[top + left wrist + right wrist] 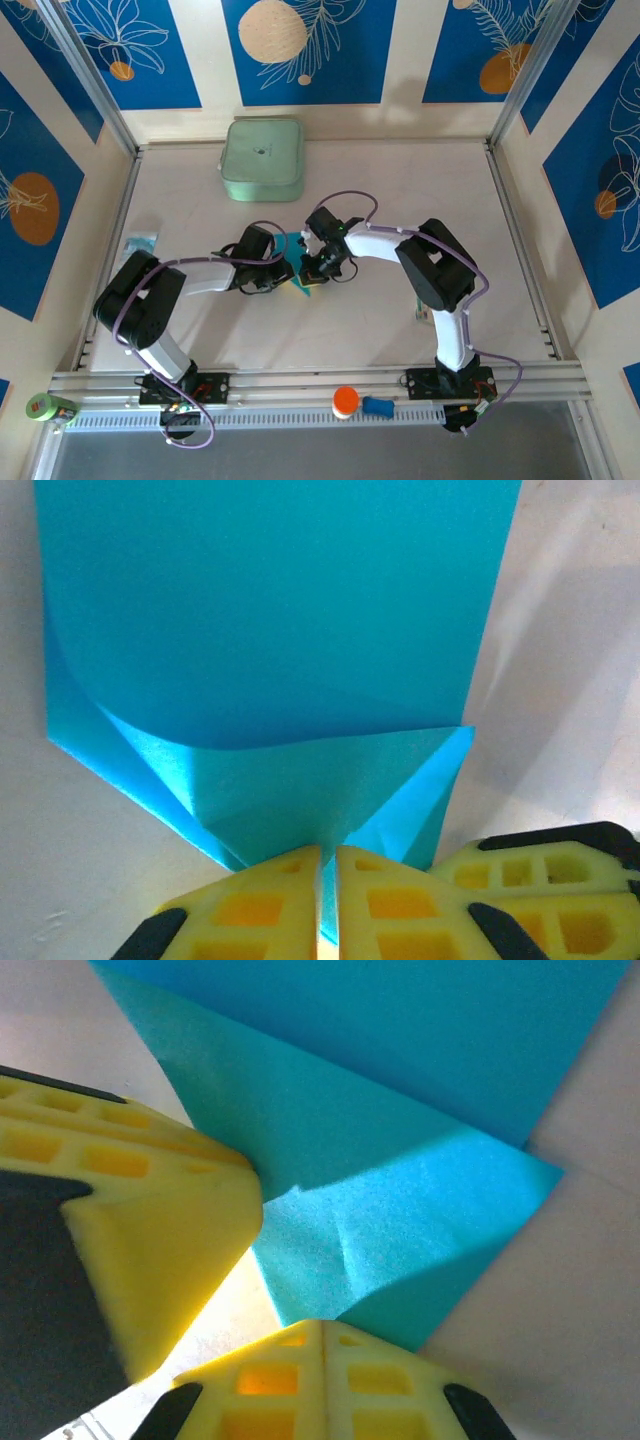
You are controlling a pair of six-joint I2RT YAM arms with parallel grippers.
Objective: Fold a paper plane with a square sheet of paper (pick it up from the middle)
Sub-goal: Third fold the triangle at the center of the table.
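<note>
The square sheet of paper (270,610) is cyan-blue and partly folded, with triangular flaps (330,790) meeting at its near end. My left gripper (328,865) is slightly open at that folded end, and a strip of paper shows between its yellow fingers. My right gripper (322,1332) is shut with no gap, its tips resting at the edge of a folded flap (400,1230). The left gripper's finger (150,1230) is close beside it. From above, both grippers (290,278) (312,272) meet over the paper (293,262) at the table's middle. A paper plane is out of view.
A pale green rounded box (262,160) sits at the back of the table. Small packets (140,243) lie at the left edge. An orange cap (345,402), a blue item (378,406) and a green can (50,407) rest on the front rail.
</note>
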